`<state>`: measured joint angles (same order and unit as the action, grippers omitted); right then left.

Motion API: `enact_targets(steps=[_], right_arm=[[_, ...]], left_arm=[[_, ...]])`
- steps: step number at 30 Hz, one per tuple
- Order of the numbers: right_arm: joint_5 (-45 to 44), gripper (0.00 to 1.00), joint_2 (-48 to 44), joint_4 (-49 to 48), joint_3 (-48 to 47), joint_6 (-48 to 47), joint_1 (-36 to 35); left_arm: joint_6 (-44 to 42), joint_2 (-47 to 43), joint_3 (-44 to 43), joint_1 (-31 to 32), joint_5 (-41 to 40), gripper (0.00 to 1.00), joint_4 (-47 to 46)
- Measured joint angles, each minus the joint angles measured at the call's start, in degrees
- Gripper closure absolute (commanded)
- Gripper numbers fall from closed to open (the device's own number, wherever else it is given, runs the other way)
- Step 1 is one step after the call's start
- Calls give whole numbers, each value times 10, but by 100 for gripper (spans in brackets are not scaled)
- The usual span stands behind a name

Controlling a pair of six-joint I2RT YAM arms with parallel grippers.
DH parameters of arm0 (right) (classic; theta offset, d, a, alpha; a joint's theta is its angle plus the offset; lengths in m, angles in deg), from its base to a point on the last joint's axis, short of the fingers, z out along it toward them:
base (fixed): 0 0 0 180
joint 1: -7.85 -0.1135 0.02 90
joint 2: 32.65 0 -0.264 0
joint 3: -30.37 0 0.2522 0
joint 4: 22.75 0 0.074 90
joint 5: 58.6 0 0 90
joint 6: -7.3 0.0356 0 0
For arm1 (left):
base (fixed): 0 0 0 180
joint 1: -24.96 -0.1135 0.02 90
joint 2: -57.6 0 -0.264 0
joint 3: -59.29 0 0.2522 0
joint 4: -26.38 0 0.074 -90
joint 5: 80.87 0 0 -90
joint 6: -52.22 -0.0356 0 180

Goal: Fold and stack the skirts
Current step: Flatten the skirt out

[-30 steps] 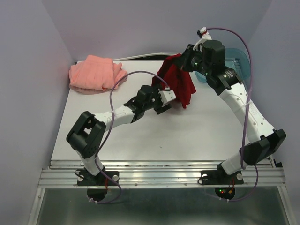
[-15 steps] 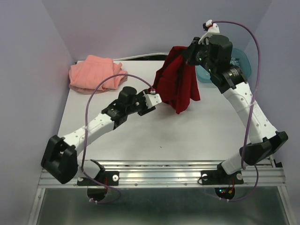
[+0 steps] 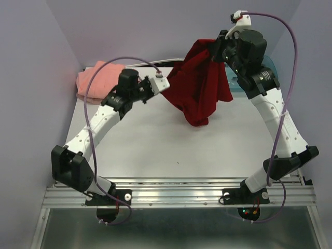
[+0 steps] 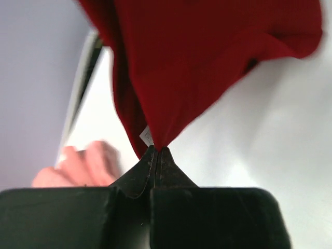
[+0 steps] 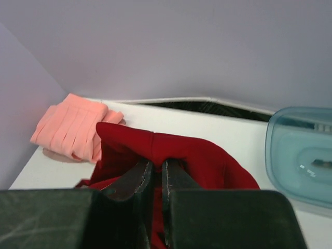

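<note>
Now — left tool (image 4: 156, 152) clamped on red skirt (image 3: 199, 88) | right tool (image 5: 155, 167) clamped on it too | cloth hangs between them

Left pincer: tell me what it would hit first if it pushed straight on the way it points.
The red skirt that the left pincer is shut on: the cloth hangs straight ahead of it, held up by the right pincer too. What lies behind the cloth is hidden.
</note>
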<state>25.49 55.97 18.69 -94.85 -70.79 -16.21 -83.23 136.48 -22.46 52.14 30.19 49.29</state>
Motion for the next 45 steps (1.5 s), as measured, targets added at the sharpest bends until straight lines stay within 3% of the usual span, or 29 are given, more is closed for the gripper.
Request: enact_targets(steps=[5,9,11,16,21,25,30,32,33,35,36,41,45], right_arm=[[-12,99,-3,-53,-14,-47,6],[38,99,-58,-60,93,-65,12],[57,99,-80,-59,146,-70,12],[97,99,-144,-30,346,-102,11],[167,99,-191,5,482,-170,11],[214,99,-227,19,537,-212,8],[256,96,-206,24,534,-233,8],[273,87,-172,24,521,-240,8],[281,58,-155,25,516,-243,9],[302,39,-124,28,510,-249,10],[309,24,-116,31,510,-253,11],[319,1,-87,50,488,-264,11],[312,0,-81,54,439,-303,23]], left_arm=[[26,82,-232,-73,13,100,37],[29,49,-265,-97,30,100,48],[15,3,-217,-89,42,100,53],[-48,-133,-2,-57,39,100,98],[-97,-196,180,-54,40,100,149],[-105,-222,222,-50,57,100,171],[-105,-220,221,-52,61,100,153],[-107,-201,219,-52,65,100,149],[-110,-190,219,-52,69,100,147],[-117,-165,219,-52,74,100,146],[-120,-154,219,-51,75,100,142],[-119,-113,219,-51,82,100,111],[-126,-89,218,-51,86,100,101]])
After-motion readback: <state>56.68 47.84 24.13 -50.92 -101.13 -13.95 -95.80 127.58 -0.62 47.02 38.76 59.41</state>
